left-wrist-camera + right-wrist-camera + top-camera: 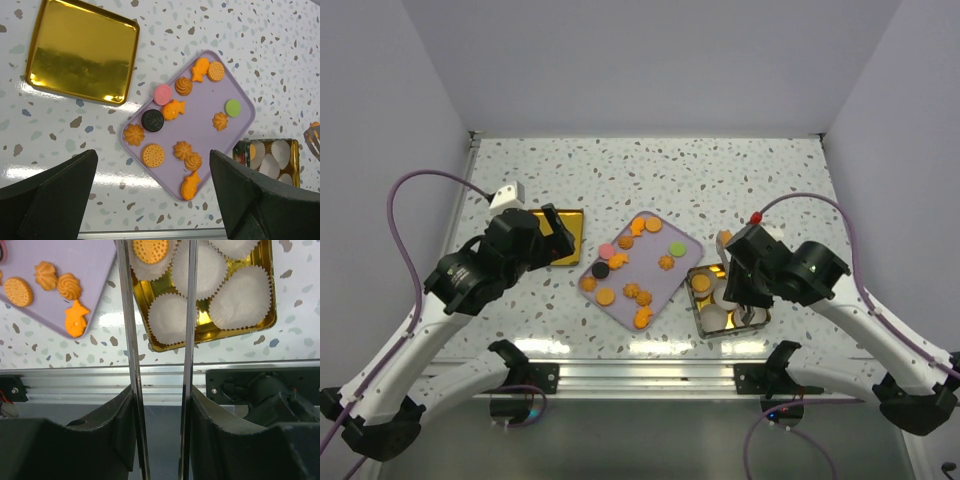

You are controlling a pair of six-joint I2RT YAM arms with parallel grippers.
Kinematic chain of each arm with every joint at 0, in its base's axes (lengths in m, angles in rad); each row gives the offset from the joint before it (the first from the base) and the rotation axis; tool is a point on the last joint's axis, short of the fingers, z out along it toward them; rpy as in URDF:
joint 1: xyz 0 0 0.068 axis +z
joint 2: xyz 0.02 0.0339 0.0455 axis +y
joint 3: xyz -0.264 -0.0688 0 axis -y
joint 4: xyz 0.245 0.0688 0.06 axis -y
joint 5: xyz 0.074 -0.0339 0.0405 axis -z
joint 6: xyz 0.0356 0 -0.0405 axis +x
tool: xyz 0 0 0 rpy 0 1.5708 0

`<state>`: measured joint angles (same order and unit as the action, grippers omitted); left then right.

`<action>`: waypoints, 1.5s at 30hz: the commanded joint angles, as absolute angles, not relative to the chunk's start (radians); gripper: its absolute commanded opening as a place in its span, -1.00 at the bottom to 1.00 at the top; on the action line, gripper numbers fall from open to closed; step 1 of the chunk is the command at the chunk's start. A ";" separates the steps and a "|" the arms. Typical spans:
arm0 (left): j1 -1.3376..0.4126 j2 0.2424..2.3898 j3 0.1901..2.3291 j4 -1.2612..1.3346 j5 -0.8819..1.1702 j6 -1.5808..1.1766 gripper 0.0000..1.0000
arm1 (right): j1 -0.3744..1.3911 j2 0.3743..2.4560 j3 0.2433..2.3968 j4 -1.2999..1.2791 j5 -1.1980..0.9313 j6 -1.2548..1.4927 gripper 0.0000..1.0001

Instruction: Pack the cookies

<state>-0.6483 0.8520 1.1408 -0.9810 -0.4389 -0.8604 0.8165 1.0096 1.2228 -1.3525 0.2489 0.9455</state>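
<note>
Cookies [173, 109] are lying on the purple tray [202, 114], one sitting in a paper cup [150, 265] inside the tin [215, 338]. Right gripper [160, 260] is pointing down over the tin, its thin blades standing slightly apart and empty. Left gripper [558, 232] is hovering by the gold lid [82, 50], jaws spread wide.

Thirteen small cookies [173, 109] lie on one lilac rectangular plastic tray [200, 127]: ten orange, one pink cookie [162, 94], one green cookie [232, 107] and one black cookie [152, 120]. One more orange patterned round cookie [150, 250] sits in one gold metal tin [215, 334]. At least five white pleated paper cups [245, 297] show. There is one flat gold metal lid [82, 55].
</note>
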 commanded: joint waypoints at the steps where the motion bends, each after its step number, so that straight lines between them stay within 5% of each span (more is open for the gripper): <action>1: -0.643 0.873 1.140 -0.885 -0.393 -0.836 1.00 | 0.811 0.967 1.171 -1.583 0.261 1.037 -0.16; 23: -0.644 0.819 1.115 -0.931 -0.354 -0.905 1.00 | 0.801 0.894 1.101 -1.549 0.275 1.060 -0.16; 32: -0.643 0.805 1.109 -0.949 -0.360 -0.933 1.00 | 0.796 1.155 1.340 -1.468 0.250 0.885 -0.12; 45: -0.643 0.683 1.039 -1.015 -0.417 -0.999 1.00 | 0.792 1.445 1.420 -1.329 0.068 0.752 0.00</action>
